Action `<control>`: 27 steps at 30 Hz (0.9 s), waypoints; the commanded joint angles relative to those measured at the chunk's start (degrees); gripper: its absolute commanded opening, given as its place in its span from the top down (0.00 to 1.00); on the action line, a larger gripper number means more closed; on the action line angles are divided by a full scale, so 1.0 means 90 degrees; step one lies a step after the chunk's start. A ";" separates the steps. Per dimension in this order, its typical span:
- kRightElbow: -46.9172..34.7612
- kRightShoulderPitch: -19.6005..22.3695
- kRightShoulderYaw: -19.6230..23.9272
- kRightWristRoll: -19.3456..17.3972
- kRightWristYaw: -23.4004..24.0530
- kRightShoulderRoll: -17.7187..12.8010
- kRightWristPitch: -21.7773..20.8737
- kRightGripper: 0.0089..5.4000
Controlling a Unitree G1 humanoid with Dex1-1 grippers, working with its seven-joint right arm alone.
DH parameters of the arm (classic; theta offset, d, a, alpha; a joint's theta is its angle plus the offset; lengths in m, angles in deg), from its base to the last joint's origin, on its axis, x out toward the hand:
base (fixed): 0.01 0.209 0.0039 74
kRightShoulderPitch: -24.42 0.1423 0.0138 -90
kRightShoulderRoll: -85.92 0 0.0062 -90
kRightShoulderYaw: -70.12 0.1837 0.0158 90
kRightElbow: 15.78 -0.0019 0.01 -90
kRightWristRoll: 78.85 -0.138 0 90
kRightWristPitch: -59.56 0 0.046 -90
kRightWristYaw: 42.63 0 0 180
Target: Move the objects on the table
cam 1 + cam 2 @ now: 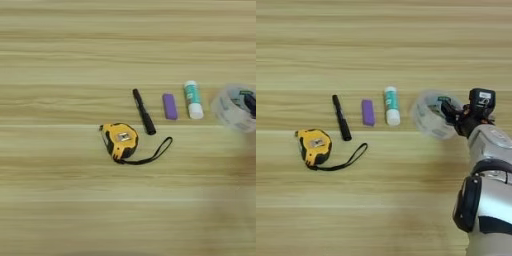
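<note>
The objects lie in a row on the light-wood table (381, 45). From left to right they are a yellow tape measure (314, 145) with a black strap, a black marker (341, 124), a purple eraser (368, 112) and a white glue stick (391, 105) with a green label. Right of the glue stick is the clear tape roll (426, 120), tilted. My right gripper (452, 116) is opening at the roll's right wall, with one black finger (446, 108) inside the ring. The left eye view shows the roll (232, 107) at the right edge.
My silver forearm (488, 165) comes up from the bottom right corner and covers that part of the table. The strap of the tape measure (351, 156) trails to the right, toward the table's middle.
</note>
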 commanded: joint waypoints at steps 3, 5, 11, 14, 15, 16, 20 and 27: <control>-0.0615 0.0388 -0.0021 -0.0054 0.0013 -0.0298 -0.0337 0.28; -0.0804 0.0347 -0.0019 -0.0069 -0.0006 -0.0279 -0.0451 0.24; -0.2153 -0.0052 -0.0034 -0.0297 -0.0236 0.0097 -0.0606 0.09; -0.2935 -0.0331 -0.0082 -0.0383 -0.0264 0.0316 -0.0449 0.04; -0.3155 -0.0411 -0.0100 -0.0391 -0.0249 0.0374 -0.0410 0.02; -0.3352 -0.0486 -0.0114 -0.0396 -0.0227 0.0424 -0.0363 0.01; -0.4306 -0.0845 -0.0189 -0.0477 -0.0198 0.0692 -0.0060 0.01; -0.5952 -0.1546 -0.0463 -0.0541 -0.0184 0.1177 0.0394 0.01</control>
